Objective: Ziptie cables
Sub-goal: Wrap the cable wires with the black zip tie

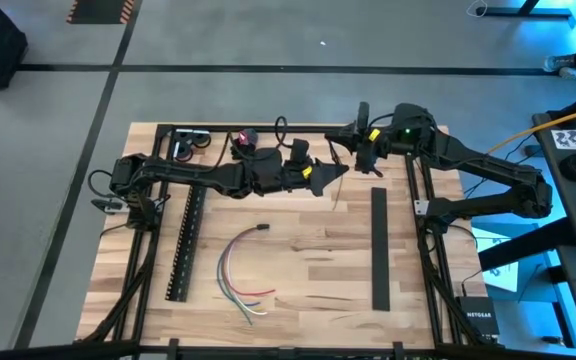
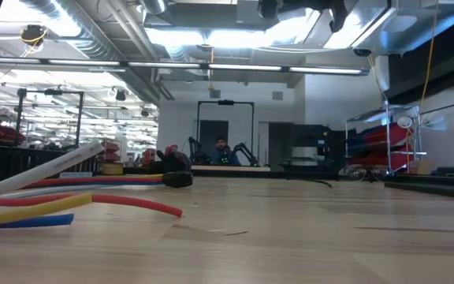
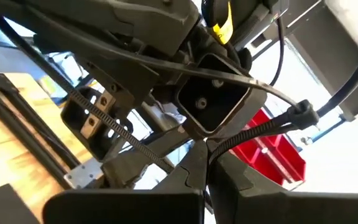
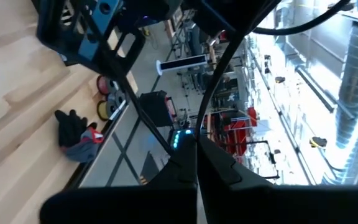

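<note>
The cables [image 1: 240, 278], a loose bundle of white, red, blue and yellow wires, lie on the wooden table [image 1: 308, 300] near its front, black end [image 1: 261, 228] pointing to the far side. The low view shows them at the left [image 2: 69, 197]. No gripper touches them. Both grippers hang high over the table's far middle, tip to tip. My left gripper [image 1: 338, 172] [image 3: 202, 168] and my right gripper [image 1: 349, 148] [image 4: 194, 158] are each shut on a thin dark zip tie [image 3: 123, 134] that spans between them. My left gripper pinches the zip tie's strip [image 3: 219, 149] between its two shut fingers. The ribbed length runs off one way and the end with the head [image 3: 300, 114] the other. The tie is lifted clear of the table. My right gripper pinches a thin dark strip of the zip tie [image 4: 182, 152] between its shut fingers. Two dark lengths spread away from the fingertips. It hangs clear of the table; which part of the tie it has cannot be told.
A long black slotted bar [image 1: 183, 245] lies at the left of the table and a plain black bar [image 1: 379, 250] at the right. Dark frame rails [image 1: 423, 240] run along the table's sides. Small items [image 1: 196, 140] sit at the far edge.
</note>
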Available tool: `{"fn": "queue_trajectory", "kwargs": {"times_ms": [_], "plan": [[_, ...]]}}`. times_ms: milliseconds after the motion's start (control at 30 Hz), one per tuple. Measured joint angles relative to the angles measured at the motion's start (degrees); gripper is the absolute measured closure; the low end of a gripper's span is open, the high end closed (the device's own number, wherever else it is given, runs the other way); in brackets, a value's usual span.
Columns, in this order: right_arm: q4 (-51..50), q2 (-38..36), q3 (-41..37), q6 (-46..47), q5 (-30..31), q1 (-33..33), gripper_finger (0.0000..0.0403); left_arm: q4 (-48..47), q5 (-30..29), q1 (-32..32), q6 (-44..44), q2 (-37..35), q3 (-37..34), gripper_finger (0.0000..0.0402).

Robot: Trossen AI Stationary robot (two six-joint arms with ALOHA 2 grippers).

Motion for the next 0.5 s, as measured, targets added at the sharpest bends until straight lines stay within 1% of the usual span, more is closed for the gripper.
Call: {"fn": "queue_trajectory", "kwargs": {"times_ms": [200, 267, 333, 400, 500], "plan": [[0.6, 0.0, 0.0, 0.18, -0.33, 0.0, 0.0403, -0.05, 1.32, -0.26, -0.59, 0.0, 0.0, 0.0401], [-0.18, 0.0, 0.0, 0.8, 0.3, 0.0, 0.0403, -0.05, 1.51, -0.46, 1.13, -0.01, 0.0, 0.0401], [-1.45, -0.02, 0.0, 2.72, 0.92, 0.0, 0.0403, -0.32, 1.48, -0.87, 4.68, -0.11, 0.0, 0.0401], [-3.74, -0.04, 0.0, 6.7, 1.58, 0.02, 0.0403, -0.71, 1.34, -1.2, 8.4, -0.15, 0.0, 0.0401], [-7.41, -0.04, 0.05, 15.89, 1.62, 0.02, 0.0403, -2.88, 1.57, -1.44, 13.02, -0.32, -0.02, 0.0401]]}}
